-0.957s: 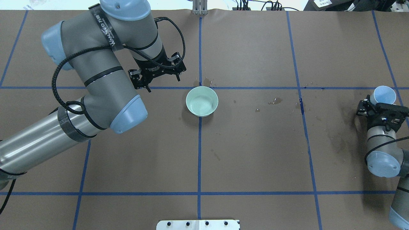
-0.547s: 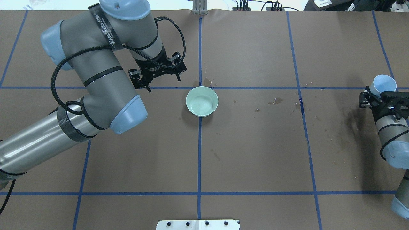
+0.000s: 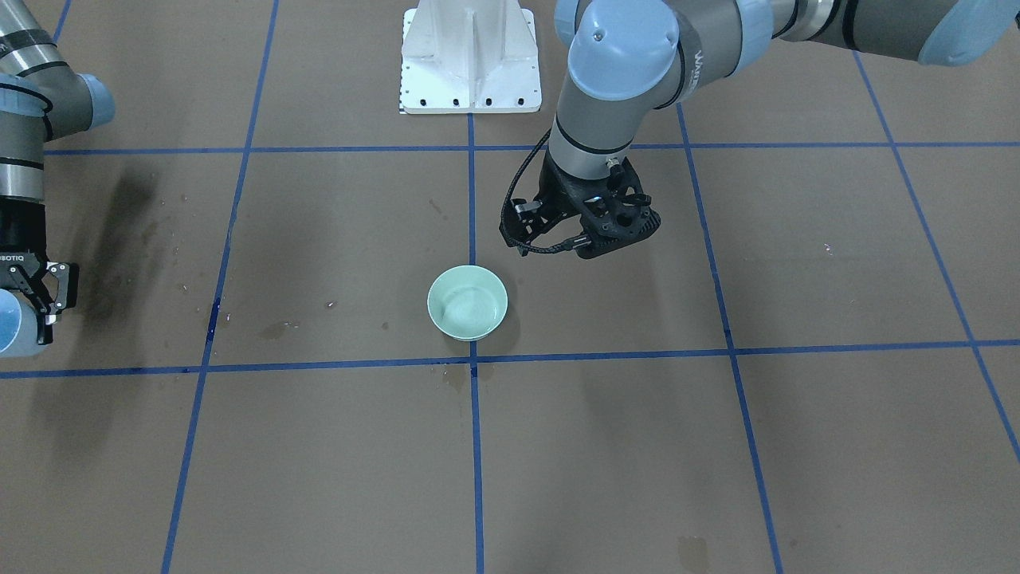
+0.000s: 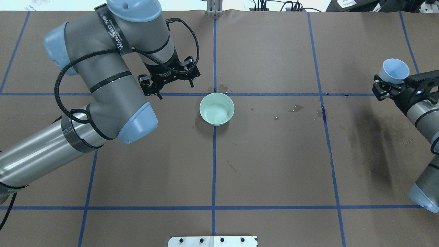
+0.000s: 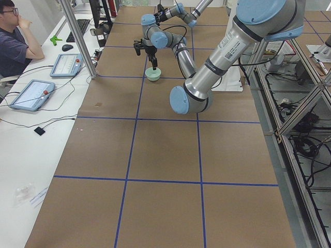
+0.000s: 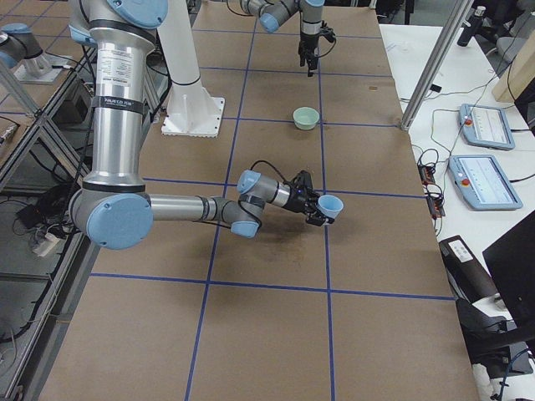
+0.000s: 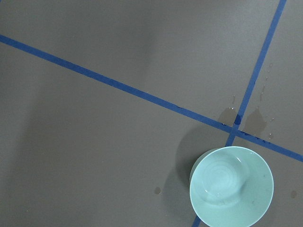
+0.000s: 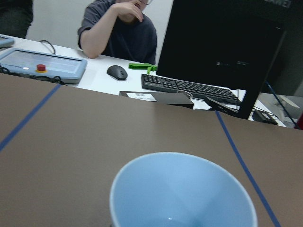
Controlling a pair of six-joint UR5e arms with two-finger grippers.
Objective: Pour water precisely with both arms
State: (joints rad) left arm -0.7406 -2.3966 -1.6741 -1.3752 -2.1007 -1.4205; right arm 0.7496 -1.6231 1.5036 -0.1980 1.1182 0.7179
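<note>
Moved since earlier frame: my right gripper (image 4: 394, 83) has carried the blue cup (image 4: 394, 70) up off the table cover (image 4: 274, 164) and a little inward. My left arm and the bowl (image 4: 216, 108) have not shifted.
Right fingers: pinching the cup by its lower wall, mouth tilted but held up.
Left fingers: my left gripper (image 4: 173, 85) is spread and holds nothing, hovering just beside the bowl.
Water: pale glints low in the bowl (image 7: 222, 189) suggest a shallow pool. The cup shows only a small glint near its bottom, so I cannot tell its level.
Spills: damp spots (image 4: 296, 108) mark the cover between cup and bowl.
Done, by my judgement: cup gripped and raised.
Left, by my judgement: carry the cup, now well apart from the bowl, over its rim, steady the bowl if required, then tip slowly.
</note>
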